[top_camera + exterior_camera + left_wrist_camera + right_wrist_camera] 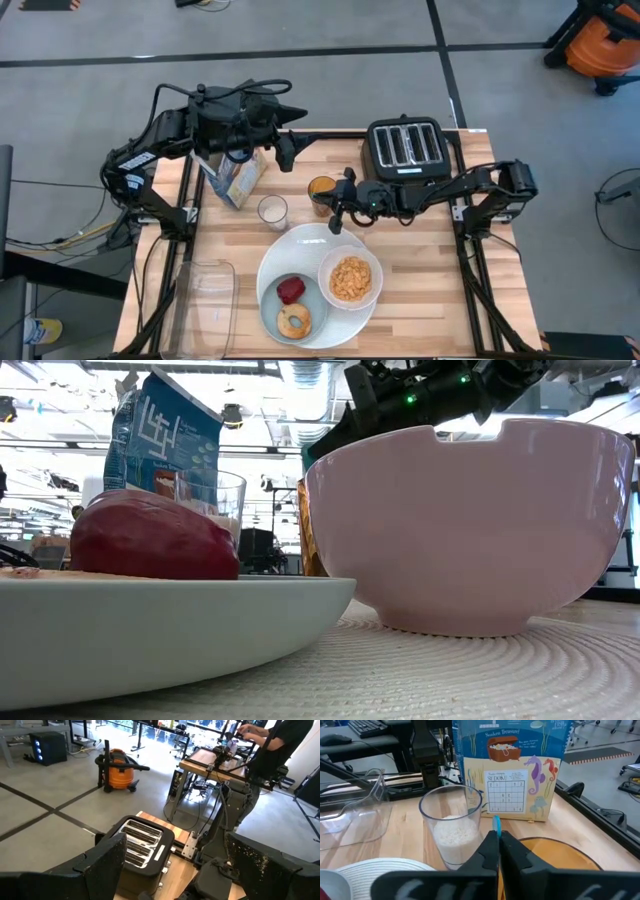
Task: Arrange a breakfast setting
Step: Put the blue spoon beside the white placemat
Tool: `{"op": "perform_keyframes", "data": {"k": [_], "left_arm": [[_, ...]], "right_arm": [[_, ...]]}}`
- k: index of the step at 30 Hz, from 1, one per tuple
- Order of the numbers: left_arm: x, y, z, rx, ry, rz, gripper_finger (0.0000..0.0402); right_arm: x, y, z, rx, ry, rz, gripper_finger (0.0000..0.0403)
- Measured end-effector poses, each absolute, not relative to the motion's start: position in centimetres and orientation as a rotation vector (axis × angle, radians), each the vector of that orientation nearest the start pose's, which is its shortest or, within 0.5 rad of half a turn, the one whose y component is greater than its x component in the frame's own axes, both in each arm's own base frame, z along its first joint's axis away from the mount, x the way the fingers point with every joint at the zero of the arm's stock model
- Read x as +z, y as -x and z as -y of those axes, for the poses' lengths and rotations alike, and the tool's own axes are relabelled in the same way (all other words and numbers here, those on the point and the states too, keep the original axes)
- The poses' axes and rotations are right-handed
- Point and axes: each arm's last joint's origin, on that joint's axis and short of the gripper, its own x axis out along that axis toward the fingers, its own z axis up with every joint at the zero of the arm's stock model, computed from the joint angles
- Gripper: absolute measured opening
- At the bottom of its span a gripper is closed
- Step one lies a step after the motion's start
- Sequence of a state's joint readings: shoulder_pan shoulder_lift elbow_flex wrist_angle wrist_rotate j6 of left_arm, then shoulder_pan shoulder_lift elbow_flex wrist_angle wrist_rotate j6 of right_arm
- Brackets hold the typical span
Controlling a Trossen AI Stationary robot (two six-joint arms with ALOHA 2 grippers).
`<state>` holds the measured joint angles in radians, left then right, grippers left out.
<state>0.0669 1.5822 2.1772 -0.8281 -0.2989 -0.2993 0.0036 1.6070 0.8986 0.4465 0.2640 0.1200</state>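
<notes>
White large plate (300, 255) sits near-centre on the wooden worktop (430, 290), w/ a bowl (351, 278) of cereal flakes (350, 279) on its right side and a small blue plate (270, 312) holding apple (291, 289) & bagel (294, 321). Right gripper (496, 842) hovers just past the plate's far edge, fingers pressed together on the blue-handled spoon (496, 823), beside a glass of white grains and an orange cup (320, 189). Cereal box (238, 177) stands far left. Left gripper (292, 132) waits above it, fingers spread. Toaster (406, 148) far right; clear tub (205, 300) near left.
</notes>
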Motion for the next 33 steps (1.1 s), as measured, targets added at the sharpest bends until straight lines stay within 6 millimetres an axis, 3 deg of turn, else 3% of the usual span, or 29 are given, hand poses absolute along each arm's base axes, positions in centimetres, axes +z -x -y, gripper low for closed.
{"op": "perform_keyframes", "data": {"k": [8, 17, 33], "left_arm": [[53.0, -28.3, -2.8, 0.400, 0.272, -0.204, 0.0322], [53.0, -28.3, -2.8, 0.401, 0.272, -0.205, 0.0322], [52.9, -28.3, -2.8, 0.403, 0.272, -0.212, 0.0322]], "right_arm": [[24.1, -33.9, 0.7, -0.281, -0.069, -0.238, 0.0015], [27.3, -32.1, 1.4, -0.315, -0.050, -0.161, 0.0014], [34.3, -25.9, 1.9, -0.330, -0.046, 0.027, 0.0014]]}}
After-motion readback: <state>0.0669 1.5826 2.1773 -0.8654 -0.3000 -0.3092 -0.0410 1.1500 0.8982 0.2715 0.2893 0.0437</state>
